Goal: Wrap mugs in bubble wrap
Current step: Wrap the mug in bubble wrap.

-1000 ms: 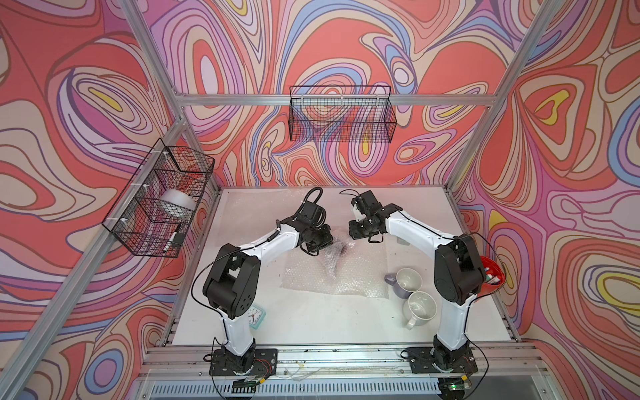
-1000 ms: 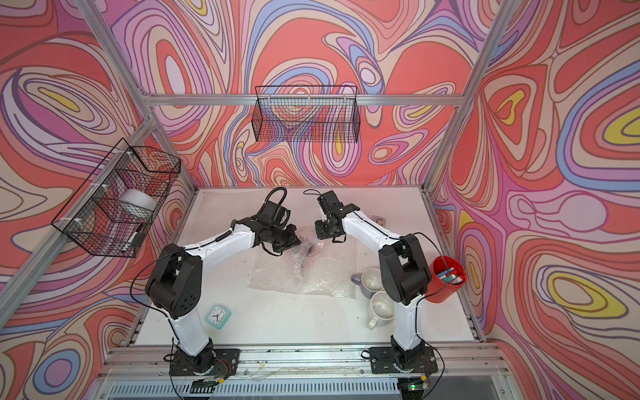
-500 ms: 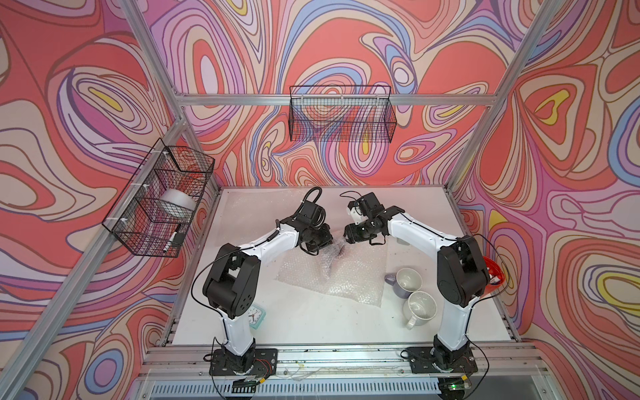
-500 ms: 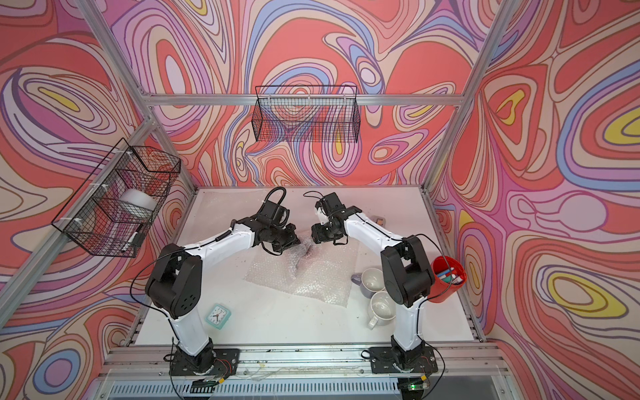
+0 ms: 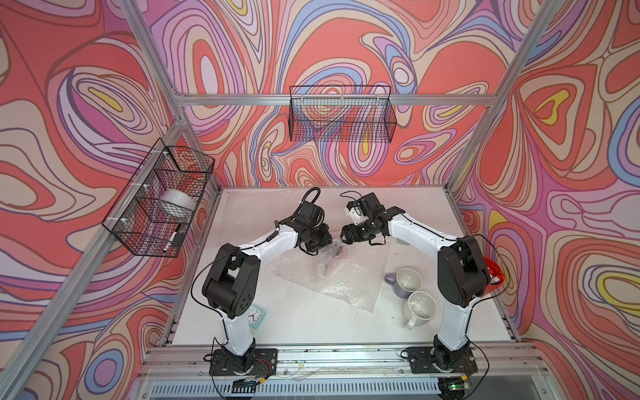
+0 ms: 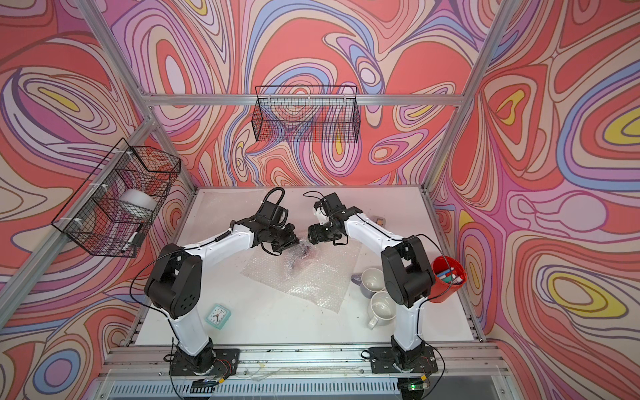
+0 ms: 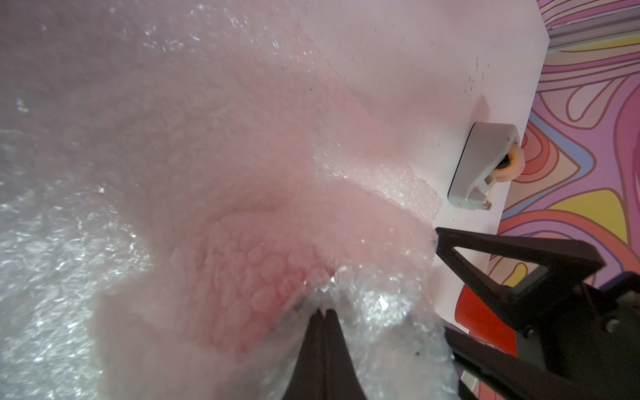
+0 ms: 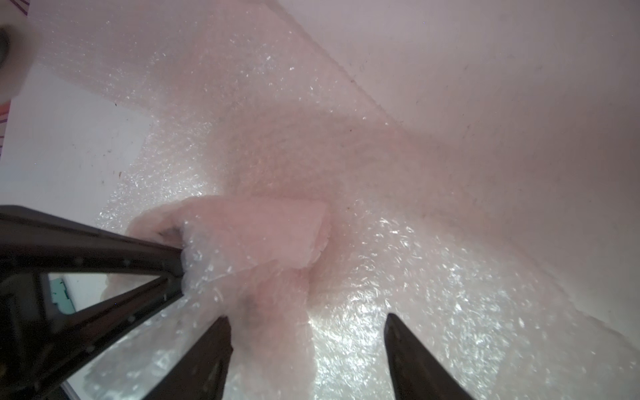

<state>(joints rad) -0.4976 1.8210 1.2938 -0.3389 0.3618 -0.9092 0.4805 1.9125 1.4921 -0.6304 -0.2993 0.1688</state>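
Now | left claw (image 7: 325,311) clamped on bubble wrap (image 7: 138,173) covering red mug (image 7: 263,287) | right claw (image 8: 307,317) spread apart, empty

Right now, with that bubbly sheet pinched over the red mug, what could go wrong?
The left gripper pinches only a small bunch of the bubble wrap; it could slip free or tear. The right gripper is open and holds nothing, so the fold over the red mug might spring back. The sheet's edge lies near the lavender mug, so a pull could nudge it.
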